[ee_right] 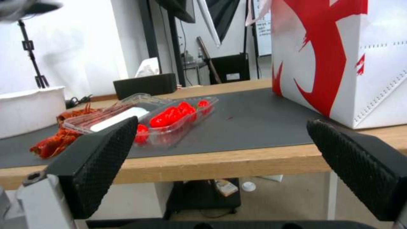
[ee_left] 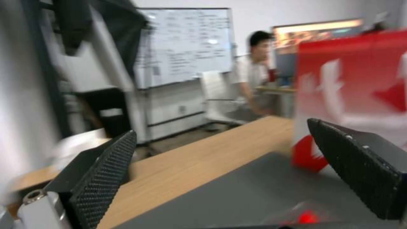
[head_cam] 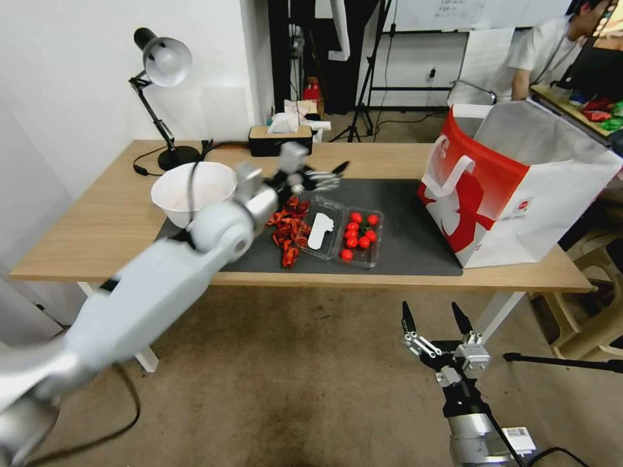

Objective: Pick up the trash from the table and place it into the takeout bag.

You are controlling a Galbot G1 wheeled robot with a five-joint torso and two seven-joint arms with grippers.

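On the table (head_cam: pixel 97 220), trash lies on the dark grey mat (head_cam: pixel 402 240): a heap of red crayfish shells (head_cam: pixel 290 230) (ee_right: pixel 55 143) and an opened clear plastic clamshell box (head_cam: pixel 324 230) (ee_right: pixel 127 111) with red cherry tomatoes (head_cam: pixel 359 232) in one half. The red-and-white takeout bag (head_cam: pixel 519 194) (ee_left: pixel 352 82) (ee_right: pixel 339 57) stands open at the table's right end. My left gripper (head_cam: pixel 328 176) (ee_left: pixel 229 171) hovers open over the mat just behind the shells and box, pointing toward the bag, holding nothing. My right gripper (head_cam: pixel 436 321) (ee_right: pixel 220 171) is held open in front of the table, just above the height of its top.
A white bowl (head_cam: pixel 195 188) (ee_right: pixel 30 109) sits at the mat's left end. A black desk lamp (head_cam: pixel 162 65) and a dark tissue box (head_cam: pixel 280 137) stand along the back edge. Bare mat lies between the box and the bag. A tan stool (head_cam: pixel 594 311) stands right of the table.
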